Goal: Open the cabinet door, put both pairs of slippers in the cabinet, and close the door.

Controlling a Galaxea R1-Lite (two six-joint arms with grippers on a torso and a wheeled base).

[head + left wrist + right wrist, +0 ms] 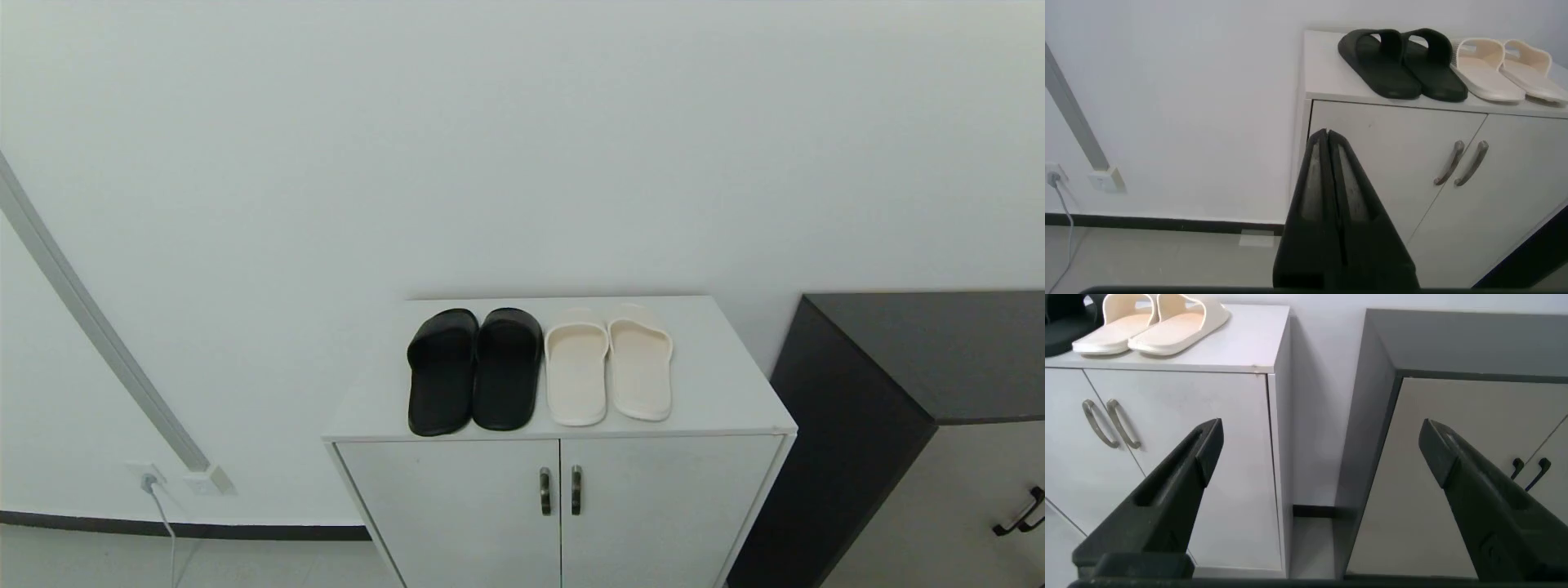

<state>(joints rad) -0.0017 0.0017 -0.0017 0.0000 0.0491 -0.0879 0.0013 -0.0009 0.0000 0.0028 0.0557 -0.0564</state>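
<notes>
Cabinet (669, 506): white, both doors closed, two dark handles (544, 491) side by side at the middle seam.
Black slippers (490, 376): a pair side by side on the left half of the cabinet top, heels at its front edge.
Cream slippers (575, 376): just beside the black pair on the right half, heels near the front edge.
Left gripper (1328, 143): fingers pressed together with nothing between them, low before the cabinet's left front corner.
Right gripper (1321, 433): spread wide and empty, facing the gap between the cabinet's right side and a dark cabinet (898, 359).

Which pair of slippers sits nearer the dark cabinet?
The cream rubber pair of slippers: it lies on the right half of the white cabinet's top, toward the dark grey cabinet; the black rubber pair lies left of it.
</notes>
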